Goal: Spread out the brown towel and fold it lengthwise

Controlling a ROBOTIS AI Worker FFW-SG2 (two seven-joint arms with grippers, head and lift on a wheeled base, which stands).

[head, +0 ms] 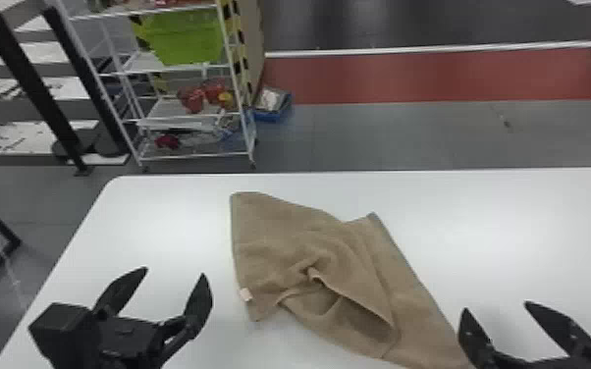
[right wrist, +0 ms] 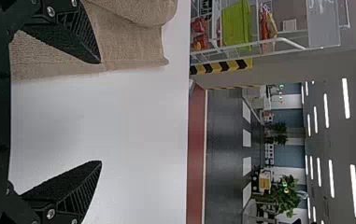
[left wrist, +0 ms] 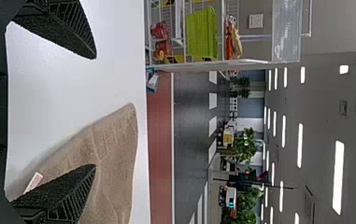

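The brown towel [head: 270,235] is laid crumpled on the bench [head: 530,235], its middle bunched into a gaping fold (a pale tag [head: 245,294] is seen at one edge). Nothing is gripped by the spread left claw [head: 175,272] or right claw [head: 496,306].

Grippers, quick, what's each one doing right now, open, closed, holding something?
Left gripper: open, fingers wide apart, holding nothing.
Right gripper: open, fingers apart, nothing held; the brown towel lies on the table.
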